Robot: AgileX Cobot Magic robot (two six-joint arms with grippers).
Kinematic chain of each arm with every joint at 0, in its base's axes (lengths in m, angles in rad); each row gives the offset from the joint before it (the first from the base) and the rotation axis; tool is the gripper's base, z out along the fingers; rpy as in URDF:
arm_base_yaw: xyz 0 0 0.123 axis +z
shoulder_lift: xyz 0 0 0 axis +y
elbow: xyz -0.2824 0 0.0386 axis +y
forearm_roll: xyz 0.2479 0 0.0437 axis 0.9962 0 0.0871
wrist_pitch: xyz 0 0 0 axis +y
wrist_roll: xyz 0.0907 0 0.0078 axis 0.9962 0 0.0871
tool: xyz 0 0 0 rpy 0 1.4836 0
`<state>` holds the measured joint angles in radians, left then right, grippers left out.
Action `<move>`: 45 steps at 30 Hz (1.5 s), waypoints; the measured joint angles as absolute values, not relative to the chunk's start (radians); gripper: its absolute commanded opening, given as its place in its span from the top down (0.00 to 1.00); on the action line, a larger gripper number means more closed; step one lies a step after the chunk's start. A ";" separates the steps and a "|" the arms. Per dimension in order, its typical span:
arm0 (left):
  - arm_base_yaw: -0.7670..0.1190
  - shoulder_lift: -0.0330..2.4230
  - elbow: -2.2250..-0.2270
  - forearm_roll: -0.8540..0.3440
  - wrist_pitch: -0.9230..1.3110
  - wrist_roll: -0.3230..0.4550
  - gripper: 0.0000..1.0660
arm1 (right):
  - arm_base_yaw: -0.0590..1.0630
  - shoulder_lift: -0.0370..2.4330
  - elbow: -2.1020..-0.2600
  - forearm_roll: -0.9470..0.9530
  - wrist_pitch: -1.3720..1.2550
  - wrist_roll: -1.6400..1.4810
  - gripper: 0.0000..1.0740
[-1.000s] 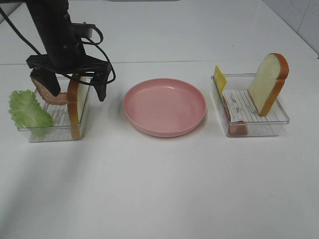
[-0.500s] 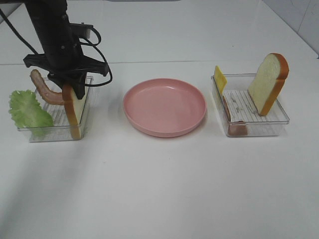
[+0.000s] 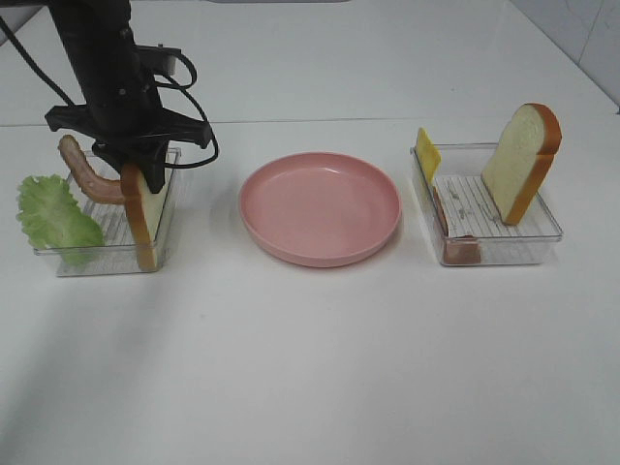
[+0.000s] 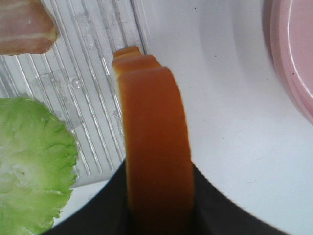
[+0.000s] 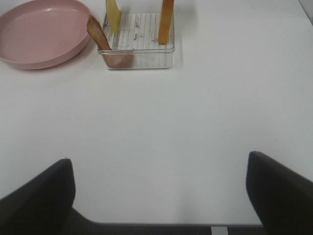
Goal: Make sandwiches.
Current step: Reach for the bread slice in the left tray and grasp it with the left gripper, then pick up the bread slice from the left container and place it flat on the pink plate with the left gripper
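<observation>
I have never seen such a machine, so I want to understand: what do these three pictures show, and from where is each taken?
It is a robot with two arms, each ending in a gripper. One picture looks down from a high camera; two come from wrist cameras. The left gripper is shut on a toy bread slice in the left tray, beside lettuce and bacon. A pink plate sits in the middle. The right tray holds cheese, a second bread slice and a brownish slice. The right gripper is open and empty.
</observation>
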<state>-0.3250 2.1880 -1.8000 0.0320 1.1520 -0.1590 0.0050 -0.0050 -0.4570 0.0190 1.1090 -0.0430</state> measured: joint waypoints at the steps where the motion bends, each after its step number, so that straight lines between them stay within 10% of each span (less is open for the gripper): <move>1: -0.325 2.183 -1.800 0.043 1.165 -0.159 1.00 | 0.005 -0.005 -0.457 0.019 1.109 -0.043 0.14; 18: -0.320 1.963 -1.800 0.039 1.210 -0.182 1.00 | 0.005 -0.005 -0.457 0.019 1.109 -0.043 0.14; 37: -0.321 2.184 -1.800 -0.870 0.904 0.306 1.00 | 0.005 -0.005 -0.457 0.019 1.109 -0.043 0.14; 45: -0.329 2.285 -1.808 -1.025 0.842 0.389 1.00 | 0.005 -0.005 -0.457 0.019 1.109 -0.043 0.14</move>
<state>-0.3290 2.2850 -1.8080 -1.0250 0.8420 0.3890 0.0050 -0.0050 -0.4570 0.0190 1.1090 -0.0430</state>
